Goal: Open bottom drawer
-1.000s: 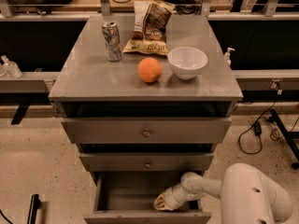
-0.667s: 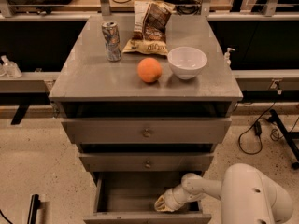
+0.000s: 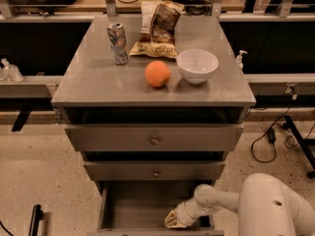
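Note:
The bottom drawer (image 3: 129, 206) of the grey cabinet stands pulled out toward me, its plain grey inside showing. Its front panel and knob lie below the picture's lower edge. My gripper (image 3: 173, 221) reaches in from the lower right on a white arm (image 3: 224, 200) and sits low at the drawer's front right corner, near the front panel. Its tip looks yellowish. The top drawer (image 3: 154, 140) and the middle drawer (image 3: 155, 172) also stand slightly out, each with a small round knob.
On the cabinet top (image 3: 98, 82) are a soda can (image 3: 118, 43), a chip bag (image 3: 158, 28), an orange (image 3: 157, 73) and a white bowl (image 3: 197, 65). Cables (image 3: 268, 141) lie on the floor to the right. A dark bar (image 3: 35, 219) stands at lower left.

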Available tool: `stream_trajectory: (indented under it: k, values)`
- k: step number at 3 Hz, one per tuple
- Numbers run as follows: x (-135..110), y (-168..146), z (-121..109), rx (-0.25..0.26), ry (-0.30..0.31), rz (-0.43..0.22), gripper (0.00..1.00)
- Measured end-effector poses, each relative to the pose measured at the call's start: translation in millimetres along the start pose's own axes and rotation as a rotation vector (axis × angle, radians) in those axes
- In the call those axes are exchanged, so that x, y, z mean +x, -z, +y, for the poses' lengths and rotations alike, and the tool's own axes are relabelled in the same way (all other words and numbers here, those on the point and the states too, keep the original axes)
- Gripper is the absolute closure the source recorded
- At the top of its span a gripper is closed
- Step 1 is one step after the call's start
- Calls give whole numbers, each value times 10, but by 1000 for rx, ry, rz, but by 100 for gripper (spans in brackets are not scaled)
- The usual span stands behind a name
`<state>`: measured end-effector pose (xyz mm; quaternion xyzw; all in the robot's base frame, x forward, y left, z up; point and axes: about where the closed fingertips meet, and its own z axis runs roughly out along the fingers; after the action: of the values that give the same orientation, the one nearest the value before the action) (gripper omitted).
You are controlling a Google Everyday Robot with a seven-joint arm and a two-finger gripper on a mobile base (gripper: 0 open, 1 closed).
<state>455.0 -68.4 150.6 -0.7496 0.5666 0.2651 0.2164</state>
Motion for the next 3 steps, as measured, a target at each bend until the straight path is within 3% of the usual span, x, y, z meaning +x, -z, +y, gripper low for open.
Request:
stream_trajectory:
  k: [1, 2, 3]
  values:
    - [-5, -29, -24, 4, -9, -17, 100]
    - [-68, 1, -79, 154, -13, -51, 100]
    - [-43, 48, -141, 271, -36, -61, 100]
